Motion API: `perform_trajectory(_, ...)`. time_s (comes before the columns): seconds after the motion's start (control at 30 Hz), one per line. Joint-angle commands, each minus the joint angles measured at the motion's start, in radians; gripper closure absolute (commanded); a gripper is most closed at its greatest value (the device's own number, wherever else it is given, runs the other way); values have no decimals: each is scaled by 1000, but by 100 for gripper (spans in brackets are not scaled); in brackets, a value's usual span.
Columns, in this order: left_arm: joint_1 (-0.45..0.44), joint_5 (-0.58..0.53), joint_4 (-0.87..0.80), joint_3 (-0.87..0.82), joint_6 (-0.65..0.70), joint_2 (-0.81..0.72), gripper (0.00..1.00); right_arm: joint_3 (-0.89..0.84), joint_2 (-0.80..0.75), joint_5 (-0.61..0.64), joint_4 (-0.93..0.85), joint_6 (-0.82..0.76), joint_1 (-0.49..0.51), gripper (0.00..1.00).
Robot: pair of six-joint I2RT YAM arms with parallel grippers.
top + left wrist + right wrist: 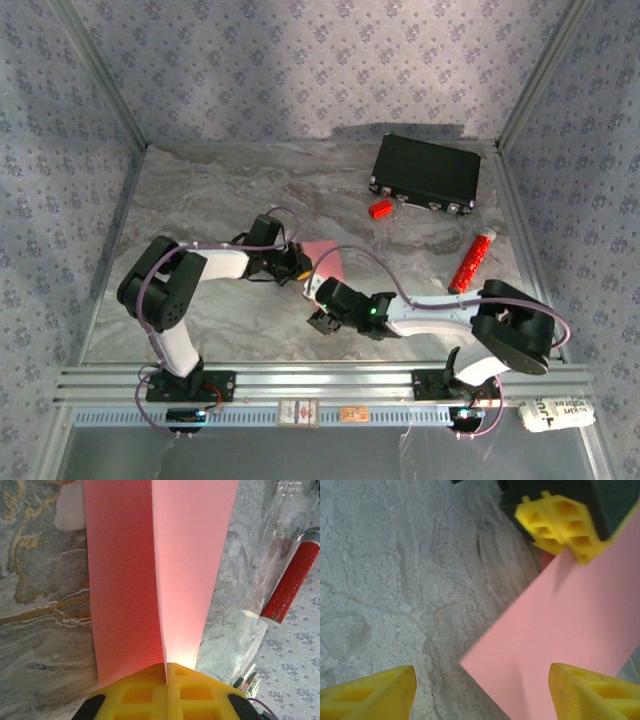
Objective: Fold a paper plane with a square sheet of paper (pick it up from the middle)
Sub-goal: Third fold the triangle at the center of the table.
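The salmon-pink square sheet of paper [326, 257] is held off the marble table, bent into a V along a lengthwise crease [159, 580]. It is a plain bent sheet, not a pointed paper plane. My left gripper [166, 668] is shut on its near edge at the crease, and its yellow fingers [561, 524] also show in the right wrist view. My right gripper [482, 694] is open just in front of the sheet [570, 635]. The sheet's lower corner lies between its fingertips, nearer the left one, touching neither. From above, the right gripper [324, 318] sits below the paper.
At the back right lies a black case [425, 171], with a small red block [379, 209] in front of it. A red-and-white tube [472, 260] lies to the right of the grippers, also in the left wrist view [290, 582]. Patterned walls enclose the table.
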Motion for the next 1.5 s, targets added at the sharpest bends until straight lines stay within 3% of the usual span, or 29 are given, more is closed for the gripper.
perform_trajectory(0.0, 5, 19, -11, 6, -5, -31, 97, 9, 33, 125, 55, -70, 32, 28)
perform_trajectory(0.17, 6, 19, -13, 5, -4, -31, 97, -2, 67, 238, 92, -76, 57, 32)
perform_trajectory(0.5, 5, 19, -12, 5, -4, -26, 97, -25, 65, 239, 106, -64, 71, 56)
perform_trajectory(0.9, 6, 20, -12, 3, -4, -24, 97, -39, 45, 278, 119, -60, 78, 76)
perform_trajectory(1.3, 5, 16, -14, 5, -1, -26, 96, -40, 31, 292, 110, -40, 81, 88)
perform_trajectory(1.37, 5, 13, -26, 8, 8, -28, 93, -40, 28, 289, 106, -34, 81, 89)
perform_trajectory(1.47, 12, -4, -64, 16, 28, -46, 78, -41, 20, 254, 93, -11, 79, 91)
